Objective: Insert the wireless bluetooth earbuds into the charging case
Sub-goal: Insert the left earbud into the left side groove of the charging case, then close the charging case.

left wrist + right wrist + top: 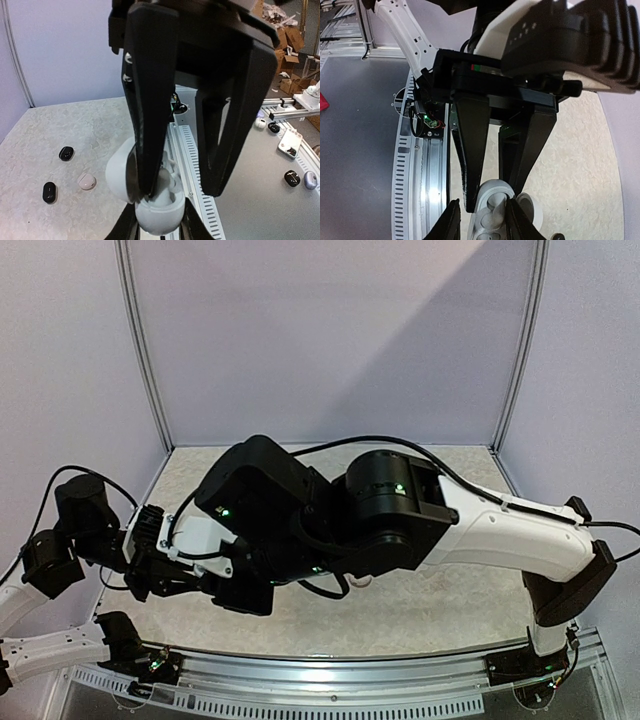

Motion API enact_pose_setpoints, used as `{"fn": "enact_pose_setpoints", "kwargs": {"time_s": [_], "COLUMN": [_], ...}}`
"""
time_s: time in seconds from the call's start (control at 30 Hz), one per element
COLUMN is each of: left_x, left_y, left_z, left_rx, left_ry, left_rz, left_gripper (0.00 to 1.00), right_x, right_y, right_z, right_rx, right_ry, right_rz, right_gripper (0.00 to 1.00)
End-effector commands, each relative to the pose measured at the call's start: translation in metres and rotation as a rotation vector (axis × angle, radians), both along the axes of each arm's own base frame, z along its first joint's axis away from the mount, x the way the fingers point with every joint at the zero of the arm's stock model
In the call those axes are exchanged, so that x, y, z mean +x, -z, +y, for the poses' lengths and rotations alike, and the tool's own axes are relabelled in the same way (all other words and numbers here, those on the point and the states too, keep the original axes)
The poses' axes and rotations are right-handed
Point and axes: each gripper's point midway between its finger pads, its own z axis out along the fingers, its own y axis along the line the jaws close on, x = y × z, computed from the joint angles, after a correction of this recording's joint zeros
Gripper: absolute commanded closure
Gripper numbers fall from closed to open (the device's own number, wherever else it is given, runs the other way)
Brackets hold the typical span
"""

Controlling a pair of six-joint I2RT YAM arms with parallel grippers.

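Note:
My left gripper (160, 226) is shut on the base of a white charging case (156, 216) and holds it with the lid (117, 172) swung open. The case also shows in the right wrist view (492, 205), between the left fingers (470, 190). My right gripper (180, 192) is open. One of its fingers (147, 165) reaches into the open case beside the lid, and the other (220, 170) hangs outside it. I cannot tell whether a bud sits in the wells. Two black charging cases and one pinkish-white one (86, 181) lie on the table to the left.
The slotted metal rail (192, 165) at the table's near edge runs right under the case. Both arms (300, 520) cross over the near left of the table. Beyond the edge, more small cases and buds (292, 177) lie on a grey surface.

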Motion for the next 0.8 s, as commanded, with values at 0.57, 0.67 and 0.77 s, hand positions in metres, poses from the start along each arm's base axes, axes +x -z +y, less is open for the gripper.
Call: {"fn": "enact_pose_setpoints", "kwargs": {"time_s": [0.57,0.67,0.77], "left_x": [0.010,0.019,0.028], "left_y": [-0.003,-0.007,-0.005], "left_z": [0.002,0.005,0.005], "left_rx": [-0.013,-0.004,0.015], "left_ry": [-0.071,-0.122,-0.168], "left_rz": [-0.099,-0.166,-0.179], "left_gripper": [1.00,1.00,1.00], "right_x": [0.118,0.106,0.084], "right_y": [-0.050,-0.029,-0.006], "right_z": [-0.081,-0.061,-0.033], "right_rx": [0.296,0.242,0.161], "right_ry": [0.723,0.654,0.542], "right_rz": [0.220,0.275,0.303], "right_gripper": [0.74,0.74,0.77]}}
